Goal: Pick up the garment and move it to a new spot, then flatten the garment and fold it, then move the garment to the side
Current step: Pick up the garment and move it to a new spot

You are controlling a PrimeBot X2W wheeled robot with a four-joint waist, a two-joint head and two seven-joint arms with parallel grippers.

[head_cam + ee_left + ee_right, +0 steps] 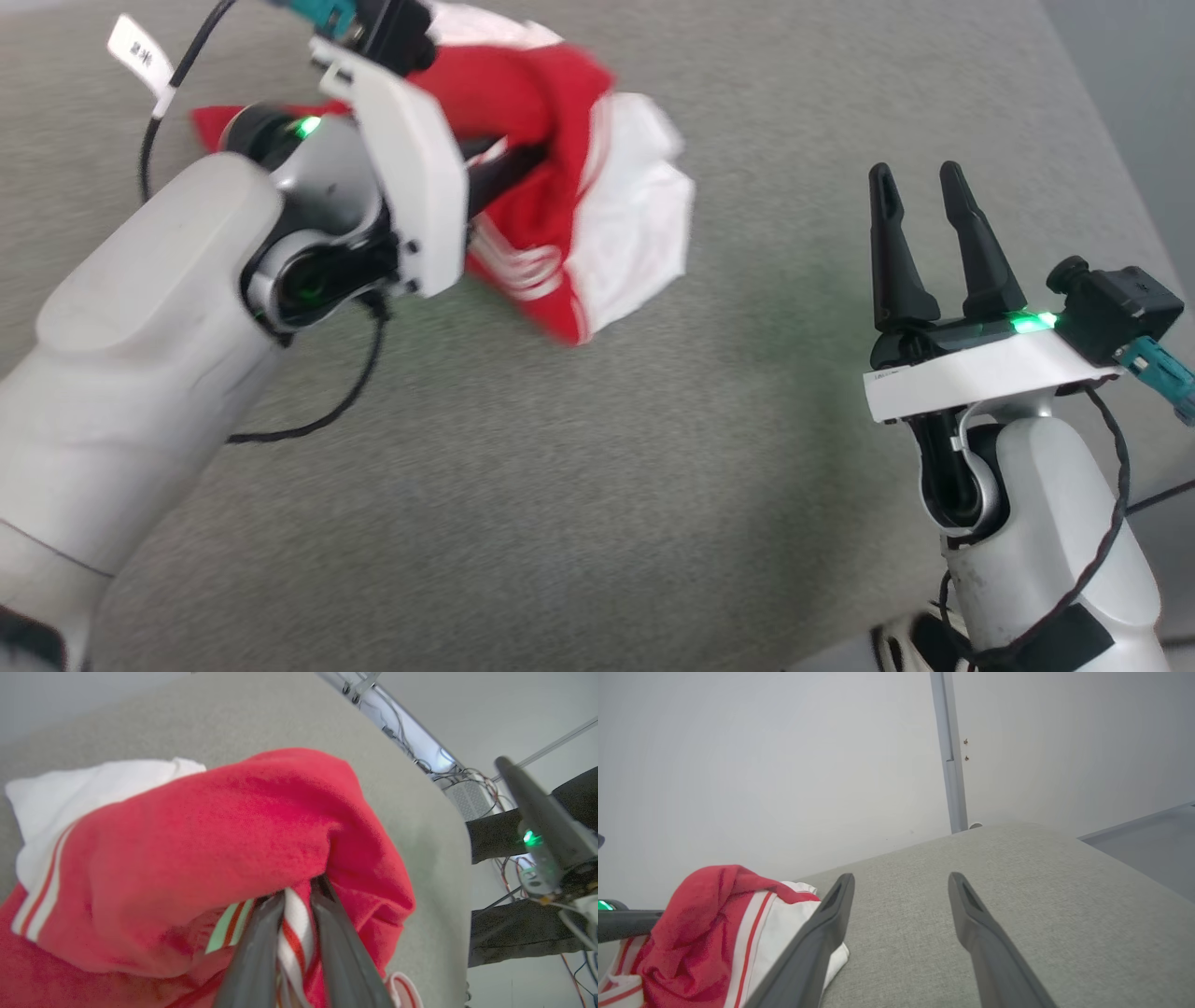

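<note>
The garment point(560, 187) is a bunched red T-shirt with white sleeves and striped trim, lifted in a heap at the upper middle of the grey table point(597, 485). My left gripper point(523, 159) is shut on it. In the left wrist view its two dark fingers point(261, 942) pinch a striped band of the garment point(201, 849), and red cloth drapes over the tips. My right gripper point(920, 177) stands open and empty to the right of the garment, fingers pointing up. Between its spread fingers point(817, 933) lies bare table, with the garment point(705, 924) at the lower left.
The grey cloth-covered table runs out at the right edge point(1102, 121) and the lower right corner. A pale wall and a grey post point(948, 751) stand behind it. Cables and dark equipment point(504, 835) sit beyond the table's right side.
</note>
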